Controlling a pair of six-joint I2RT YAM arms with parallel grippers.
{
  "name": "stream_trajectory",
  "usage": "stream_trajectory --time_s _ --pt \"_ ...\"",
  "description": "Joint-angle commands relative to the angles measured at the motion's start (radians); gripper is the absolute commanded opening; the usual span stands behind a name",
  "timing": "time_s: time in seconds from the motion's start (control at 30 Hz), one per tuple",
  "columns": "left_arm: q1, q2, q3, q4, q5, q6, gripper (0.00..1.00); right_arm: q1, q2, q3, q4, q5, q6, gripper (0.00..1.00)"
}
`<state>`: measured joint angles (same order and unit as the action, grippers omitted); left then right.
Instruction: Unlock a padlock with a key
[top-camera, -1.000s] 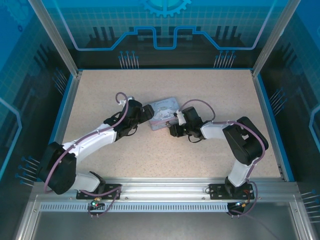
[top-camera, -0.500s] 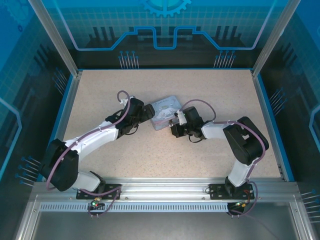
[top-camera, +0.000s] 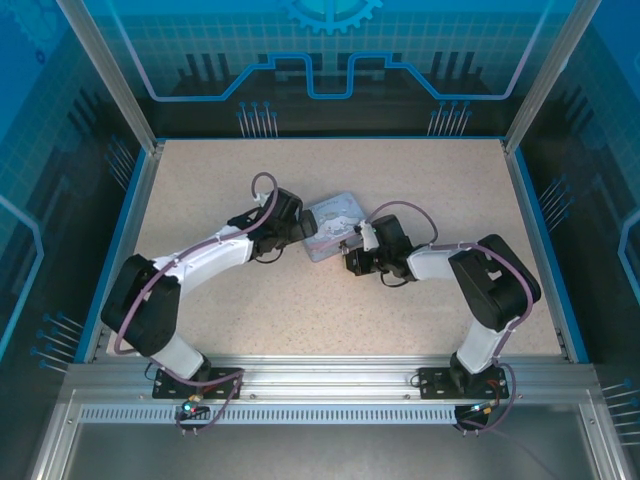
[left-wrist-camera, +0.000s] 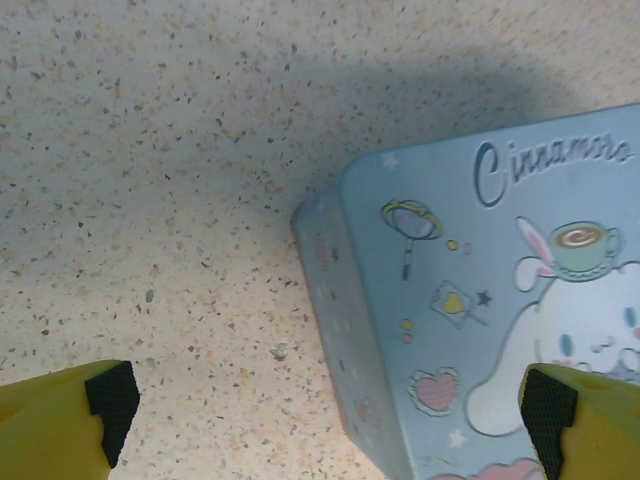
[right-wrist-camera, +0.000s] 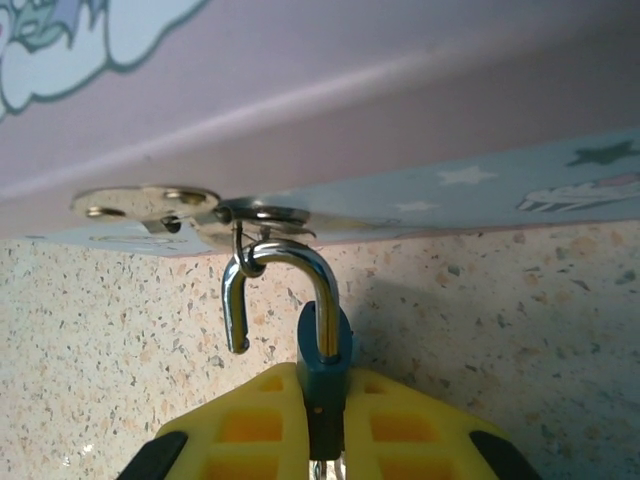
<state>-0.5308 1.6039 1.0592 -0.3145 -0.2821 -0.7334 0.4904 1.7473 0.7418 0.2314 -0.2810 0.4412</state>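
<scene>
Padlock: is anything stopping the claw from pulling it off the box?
Only the latch ring on the box: the padlock hangs from it by its open shackle. The right claw grips the lock's body directly.

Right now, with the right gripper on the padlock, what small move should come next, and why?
Probably ease the padlock along so its shackle slips off the latch loop on the box. The shackle's short leg hangs free of the body, so the lock looks open, yet it is hooked through that loop. The right gripper is shut on the padlock body, well placed for this.
</scene>
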Motion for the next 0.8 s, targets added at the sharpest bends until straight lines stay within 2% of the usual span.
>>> stream_trajectory --time_s 0.0,0.77 --pt "0.006 0.030 0.030 -0.044 0.005 0.027 0.99 -0.017 -0.006 -0.027 0.016 -0.027 0.039 0.11" --pt "-0.056 0.127 -0.009 -0.018 -0.007 -0.009 0.99 -0.045 0.024 -0.085 0.199 -0.094 0.336 0.08"
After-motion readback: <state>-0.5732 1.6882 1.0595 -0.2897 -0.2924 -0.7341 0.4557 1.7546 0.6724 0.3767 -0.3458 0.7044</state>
